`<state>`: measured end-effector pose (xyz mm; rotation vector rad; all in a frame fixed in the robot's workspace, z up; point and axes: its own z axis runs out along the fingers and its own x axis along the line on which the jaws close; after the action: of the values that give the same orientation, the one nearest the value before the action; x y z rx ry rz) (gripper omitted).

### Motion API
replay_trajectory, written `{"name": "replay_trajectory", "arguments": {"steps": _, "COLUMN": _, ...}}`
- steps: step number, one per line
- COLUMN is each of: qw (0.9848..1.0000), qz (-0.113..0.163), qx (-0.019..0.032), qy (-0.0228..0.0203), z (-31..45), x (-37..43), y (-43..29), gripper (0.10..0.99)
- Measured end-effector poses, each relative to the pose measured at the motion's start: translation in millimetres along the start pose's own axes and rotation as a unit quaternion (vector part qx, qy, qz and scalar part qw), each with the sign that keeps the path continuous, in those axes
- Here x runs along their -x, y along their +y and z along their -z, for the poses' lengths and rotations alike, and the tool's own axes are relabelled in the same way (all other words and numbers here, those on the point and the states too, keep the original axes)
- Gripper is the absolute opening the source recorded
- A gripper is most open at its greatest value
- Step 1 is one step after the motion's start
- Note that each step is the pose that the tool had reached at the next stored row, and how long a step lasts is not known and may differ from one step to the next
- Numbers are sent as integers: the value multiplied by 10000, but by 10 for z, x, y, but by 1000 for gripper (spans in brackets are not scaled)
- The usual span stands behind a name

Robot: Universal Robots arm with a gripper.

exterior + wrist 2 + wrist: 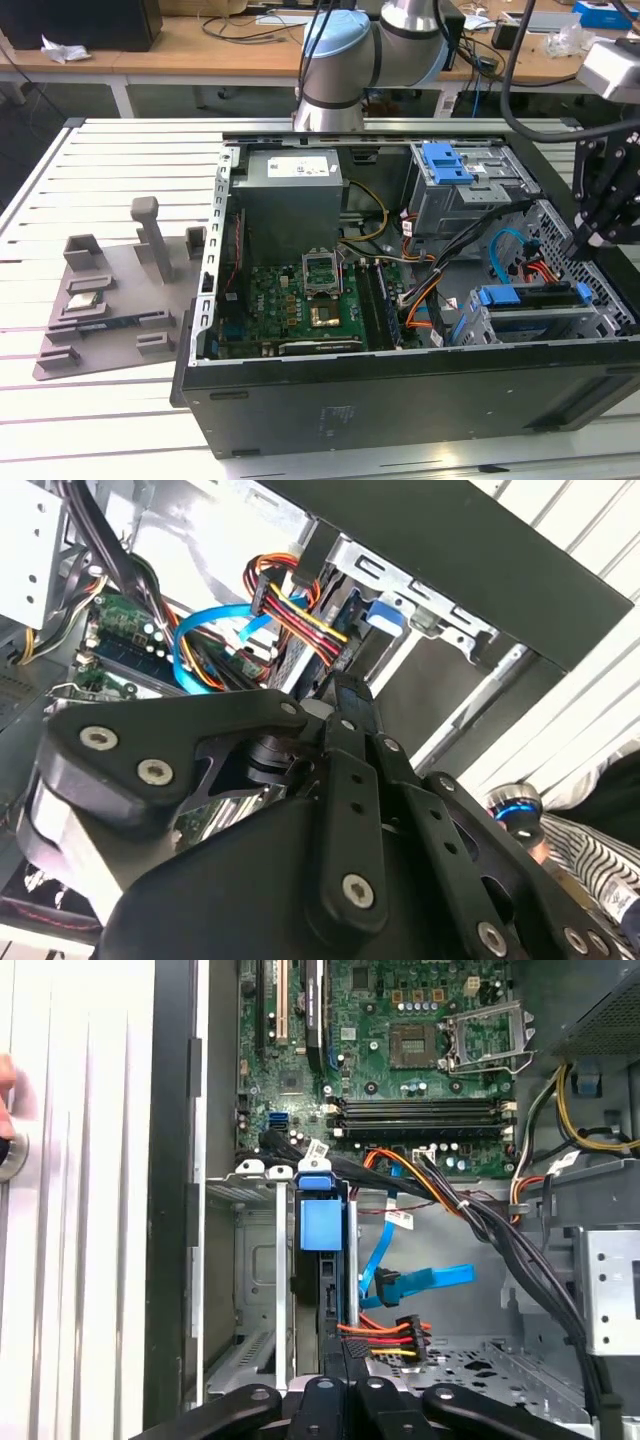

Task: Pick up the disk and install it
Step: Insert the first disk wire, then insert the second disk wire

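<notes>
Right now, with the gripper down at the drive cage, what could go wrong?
1. The red-yellow-black power cable and blue data cable hang right beside the gripper; they could snag.
2. The disk stands edgewise in the drive cage; an off-line push might jam its blue carrier.

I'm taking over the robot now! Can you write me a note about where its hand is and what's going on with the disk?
Hand: low over the drive cage, at the exterior view's right end of the open computer case. Open or shut: shut.
Disk: on edge in a cage slot, right at the hand.
Done: disk is off the table and in the cage.
Left: full seating can't be seen, so check it.
</notes>
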<state>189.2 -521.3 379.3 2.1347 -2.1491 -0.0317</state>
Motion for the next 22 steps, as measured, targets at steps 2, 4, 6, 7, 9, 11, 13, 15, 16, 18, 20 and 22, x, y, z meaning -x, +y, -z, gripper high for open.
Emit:
{"name": "replay_trajectory", "arguments": {"steps": 2, "qw": 10000, "qz": 0, "qx": 0, "qy": -1, "z": 2, "x": 0, "y": 0, "gripper": 106}}
{"name": "replay_trajectory", "arguments": {"steps": 4, "qw": 10000, "qz": 0, "qx": 0, "qy": 0, "z": 4, "x": 0, "y": 0, "gripper": 106}}
{"name": "replay_trajectory", "arguments": {"steps": 6, "qw": 10000, "qz": 0, "qx": 0, "qy": 0, "z": 4, "x": 0, "y": 1, "gripper": 106}}
{"name": "replay_trajectory", "arguments": {"steps": 7, "qw": 10000, "qz": 0, "qx": 0, "qy": 0, "z": 5, "x": 0, "y": 1, "gripper": 106}}
{"name": "replay_trajectory", "arguments": {"steps": 9, "qw": 10000, "qz": 0, "qx": 0, "qy": 0, "z": 5, "x": 0, "y": 1, "gripper": 114}}
{"name": "replay_trajectory", "arguments": {"steps": 11, "qw": 10000, "qz": 0, "qx": 0, "qy": 0, "z": 5, "x": 0, "y": 1, "gripper": 294}}
{"name": "replay_trajectory", "arguments": {"steps": 13, "qw": 10000, "qz": 0, "qx": 0, "qy": 0, "z": 6, "x": 0, "y": 1, "gripper": 361}}
{"name": "replay_trajectory", "arguments": {"steps": 15, "qw": 10000, "qz": 1, "qx": 0, "qy": 3, "z": 9, "x": 7, "y": 3, "gripper": 361}}
{"name": "replay_trajectory", "arguments": {"steps": 16, "qw": 10000, "qz": 0, "qx": 0, "qy": 1, "z": 8, "x": 14, "y": 7, "gripper": 361}}
{"name": "replay_trajectory", "arguments": {"steps": 18, "qw": 10000, "qz": 1, "qx": 0, "qy": -8, "z": 6, "x": 75, "y": 54, "gripper": 361}}
{"name": "replay_trajectory", "arguments": {"steps": 20, "qw": 10000, "qz": 2, "qx": 0, "qy": -17, "z": 1, "x": 89, "y": 111, "gripper": 361}}
{"name": "replay_trajectory", "arguments": {"steps": 22, "qw": 10000, "qz": 2, "qx": 0, "qy": -23, "z": -5, "x": 104, "y": 176, "gripper": 361}}
